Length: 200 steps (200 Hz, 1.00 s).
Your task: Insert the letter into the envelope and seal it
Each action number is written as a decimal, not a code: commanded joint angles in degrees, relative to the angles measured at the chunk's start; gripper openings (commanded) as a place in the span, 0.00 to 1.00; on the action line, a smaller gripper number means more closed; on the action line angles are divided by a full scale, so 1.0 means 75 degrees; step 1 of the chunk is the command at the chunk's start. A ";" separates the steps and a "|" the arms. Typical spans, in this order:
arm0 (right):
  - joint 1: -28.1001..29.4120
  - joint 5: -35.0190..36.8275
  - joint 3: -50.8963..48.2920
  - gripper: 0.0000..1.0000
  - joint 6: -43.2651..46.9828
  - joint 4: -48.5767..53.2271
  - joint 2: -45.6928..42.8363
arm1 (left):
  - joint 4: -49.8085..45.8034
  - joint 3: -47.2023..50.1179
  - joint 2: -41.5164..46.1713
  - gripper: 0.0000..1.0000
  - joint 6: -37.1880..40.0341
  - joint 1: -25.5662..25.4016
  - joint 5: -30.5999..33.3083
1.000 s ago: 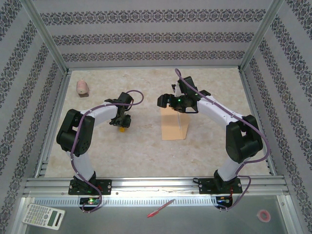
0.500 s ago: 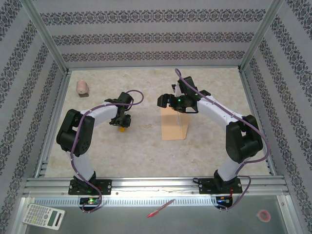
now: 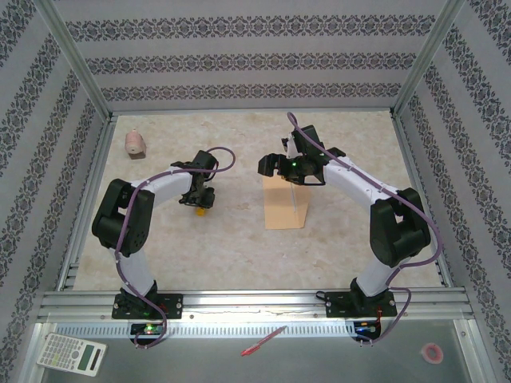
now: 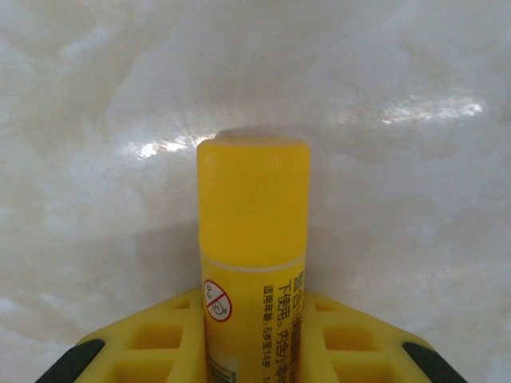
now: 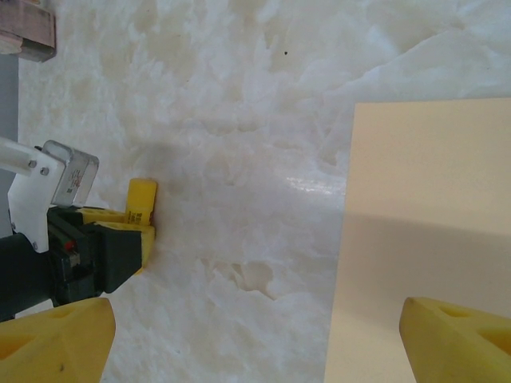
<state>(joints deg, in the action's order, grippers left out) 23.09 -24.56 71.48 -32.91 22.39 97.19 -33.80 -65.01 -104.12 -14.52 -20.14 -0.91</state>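
**Left hand on the glue stick, right hand open above the envelope**

My left gripper (image 4: 254,351) is clamped on the yellow glue stick (image 4: 253,239). Its yellow fingers (image 4: 152,339) press against both sides of the tube, and the capped end points out over the marbled table (image 4: 399,199). My right gripper (image 5: 255,339) hangs with its jaws spread wide and nothing between them. Beneath it, toward its right finger, the tan envelope (image 5: 431,223) lies flat on the table, well apart from the glue stick. From above, a small pink object (image 3: 135,144) sits near the far left corner.
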 commanded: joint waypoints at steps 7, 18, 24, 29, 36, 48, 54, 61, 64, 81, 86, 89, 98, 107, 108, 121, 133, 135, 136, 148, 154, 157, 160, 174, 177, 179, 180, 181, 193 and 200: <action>-0.0171 -0.0132 -0.0044 0.92 -0.0013 -0.0072 -0.0176 | 0.0050 -0.0167 0.0709 0.12 0.0357 0.0058 -0.0683; -0.0249 -0.0191 -0.0056 0.92 -0.0021 -0.0088 -0.0216 | 0.0116 -0.0200 0.0915 0.12 0.0473 0.0054 -0.1040; -0.0293 -0.0259 -0.0065 0.92 -0.0037 -0.0109 -0.0253 | 0.0151 -0.0228 0.1026 0.12 0.0535 0.0059 -0.1260; -0.0338 -0.0316 -0.0074 0.92 -0.0031 -0.0124 -0.0276 | 0.0179 -0.0249 0.1131 0.12 0.0601 0.0059 -0.1465; -0.0400 -0.0377 -0.0074 0.92 -0.0031 -0.0143 -0.0332 | 0.0244 -0.0274 0.1253 0.12 0.0689 0.0053 -0.1775; -0.0504 -0.0559 -0.0072 0.92 -0.0009 -0.0184 -0.0424 | 0.0370 -0.0309 0.1474 0.12 0.0886 0.0060 -0.2398; -0.0561 -0.0696 -0.0061 0.92 0.0010 -0.0202 -0.0474 | 0.0440 -0.0317 0.1575 0.12 0.0993 0.0060 -0.2727; -0.0642 -0.0883 -0.0041 0.91 0.0023 -0.0214 -0.0519 | 0.0484 -0.0360 0.1678 0.12 0.1107 0.0049 -0.3094; -0.0678 -0.0984 -0.0029 0.91 0.0057 -0.0222 -0.0530 | 0.0487 -0.0380 0.1707 0.12 0.1162 0.0059 -0.3269; -0.0805 -0.1622 0.0105 0.89 0.0223 -0.0172 -0.0594 | 0.0488 -0.0523 0.1909 0.12 0.1512 0.0051 -0.4187; -0.0829 -0.1786 0.0156 0.89 0.0307 -0.0136 -0.0622 | 0.0487 -0.0561 0.1966 0.12 0.1598 0.0042 -0.4414; -0.0829 -0.1885 0.0185 0.89 0.0354 -0.0091 -0.0629 | 0.0486 -0.0593 0.2002 0.12 0.1658 0.0045 -0.4553; -0.0862 -0.2152 0.0287 0.89 0.0472 0.0038 -0.0670 | 0.0453 -0.0684 0.2083 0.13 0.1824 0.0035 -0.4949; -0.0861 -0.2518 0.0344 0.89 0.0565 0.0070 -0.0709 | 0.0406 -0.0776 0.2136 0.13 0.1945 0.0024 -0.5281; -0.0863 -0.2569 0.0346 0.89 0.0572 0.0071 -0.0716 | 0.0400 -0.0776 0.2150 0.13 0.1958 0.0025 -0.5328; -0.0843 -0.3043 0.0360 0.89 0.0579 0.0009 -0.0817 | 0.0327 -0.0883 0.2203 0.13 0.2179 -0.0010 -0.5735; -0.0800 -0.3402 0.0347 0.88 0.0600 -0.0050 -0.0920 | 0.0266 -0.0965 0.2233 0.13 0.2346 -0.0041 -0.6051; -0.0789 -0.3437 0.0348 0.88 0.0619 -0.0049 -0.0946 | 0.0271 -0.0982 0.2234 0.13 0.2364 -0.0044 -0.6092; -0.0780 -0.3462 0.0348 0.88 0.0623 -0.0046 -0.0952 | 0.0268 -0.0985 0.2239 0.13 0.2373 -0.0050 -0.6103; -0.0706 -0.3657 0.0358 0.88 0.0682 -0.0016 -0.1080 | 0.0233 -0.1071 0.2238 0.13 0.2465 -0.0095 -0.6339; -0.0661 -0.3674 0.0368 0.88 0.0742 0.0048 -0.1137 | 0.0203 -0.1125 0.2231 0.13 0.2513 -0.0117 -0.6449; -0.0615 -0.3665 0.0381 0.88 0.0763 0.0090 -0.1167 | 0.0188 -0.1154 0.2227 0.13 0.2521 -0.0127 -0.6500; -0.0582 -0.3652 0.0393 0.88 0.0808 0.0131 -0.1186 | 0.0176 -0.1177 0.2212 0.13 0.2541 -0.0137 -0.6541; -0.0440 -0.3497 0.0401 0.88 0.0976 0.0303 -0.1307 | 0.0104 -0.1307 0.2149 0.13 0.2592 -0.0193 -0.6716; -0.0414 -0.3473 0.0390 0.88 0.0998 0.0316 -0.1323 | 0.0086 -0.1338 0.2143 0.13 0.2601 -0.0203 -0.6756; -0.0388 -0.3460 0.0379 0.87 0.1000 0.0318 -0.1336 | 0.0071 -0.1357 0.2126 0.13 0.2613 -0.0213 -0.6775; -0.0380 -0.3456 0.0375 0.87 0.1006 0.0319 -0.1347 | 0.0062 -0.1371 0.2121 0.13 0.2620 -0.0217 -0.6790; -0.0370 -0.3454 0.0379 0.87 0.1009 0.0319 -0.1346 | 0.0052 -0.1385 0.2113 0.13 0.2624 -0.0219 -0.6803; -0.0270 -0.3432 0.0327 0.86 0.1036 0.0255 -0.1391 | -0.0069 -0.1530 0.2052 0.13 0.2696 -0.0282 -0.6850; -0.0212 -0.3429 0.0333 0.86 0.1073 0.0261 -0.1397 | -0.0149 -0.1611 0.2013 0.13 0.2753 -0.0318 -0.6858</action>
<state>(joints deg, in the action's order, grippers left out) 19.97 -48.66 72.77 -27.44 23.44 88.23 -32.62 -73.91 -88.62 2.76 -21.32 -47.94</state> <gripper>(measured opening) 0.866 0.232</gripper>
